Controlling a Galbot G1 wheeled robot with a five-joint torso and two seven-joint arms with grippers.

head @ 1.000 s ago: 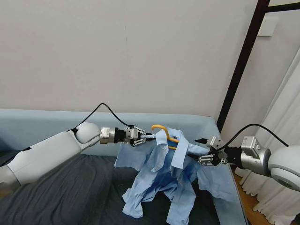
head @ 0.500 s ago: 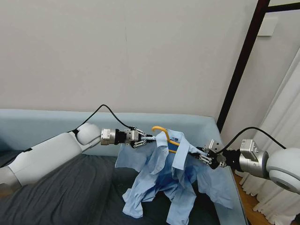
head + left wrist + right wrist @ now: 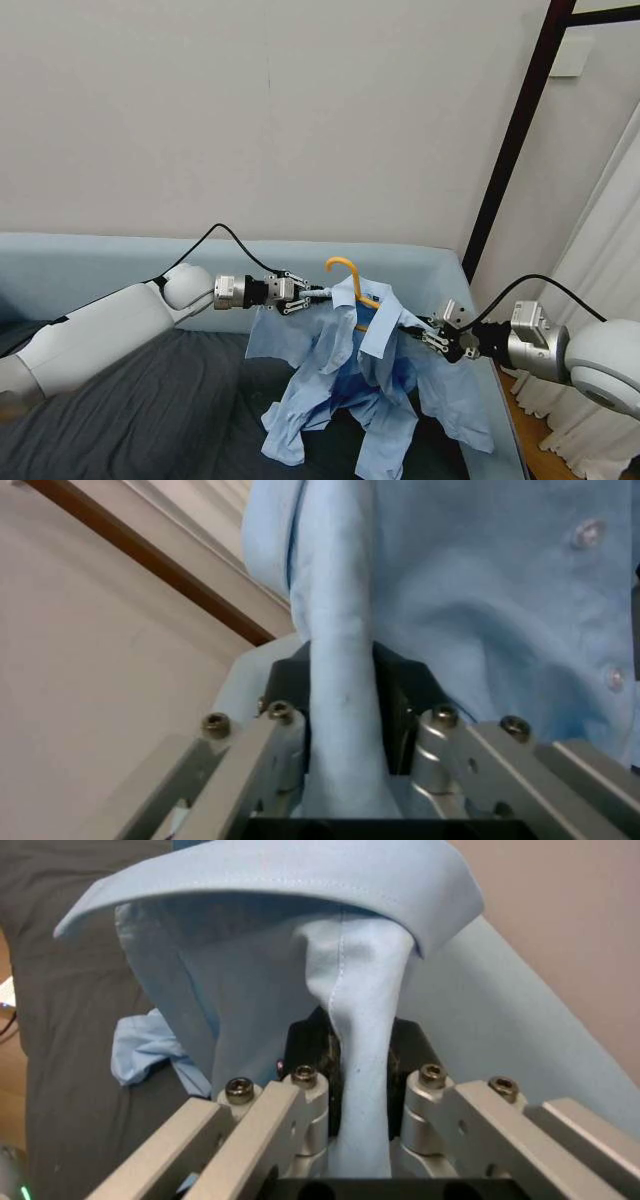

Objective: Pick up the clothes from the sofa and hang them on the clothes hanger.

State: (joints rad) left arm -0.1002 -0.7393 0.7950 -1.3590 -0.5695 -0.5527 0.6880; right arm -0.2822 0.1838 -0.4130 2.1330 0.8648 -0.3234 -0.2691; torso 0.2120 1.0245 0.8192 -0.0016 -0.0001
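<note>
Head view: the left gripper (image 3: pixel 301 293) reaches in from the left and is slightly open around one shoulder of the light blue shirt (image 3: pixel 340 395); the right gripper (image 3: pixel 428 333) comes in from the right, lower, and pinches the other shoulder; the shirt hangs stretched between them above the sofa (image 3: pixel 100 258), its tails drooping onto the dark seat (image 3: pixel 140 410); a yellow hanger (image 3: pixel 345 268) sits inside the collar, its hook sticking up above the cloth; a black post (image 3: pixel 512 150) stands by the wall at the sofa's right end, near a pale curtain (image 3: pixel 612 270).

Left wrist view: the fingers (image 3: pixel 285 727) are around a rolled fold of blue cloth, almost fully closed; the shirt's buttoned front spreads beyond.

Right wrist view: the fingers (image 3: pixel 305 1091) squeeze a narrow fold of the shirt just under the collar, nearly shut; the sofa and seat lie behind.
</note>
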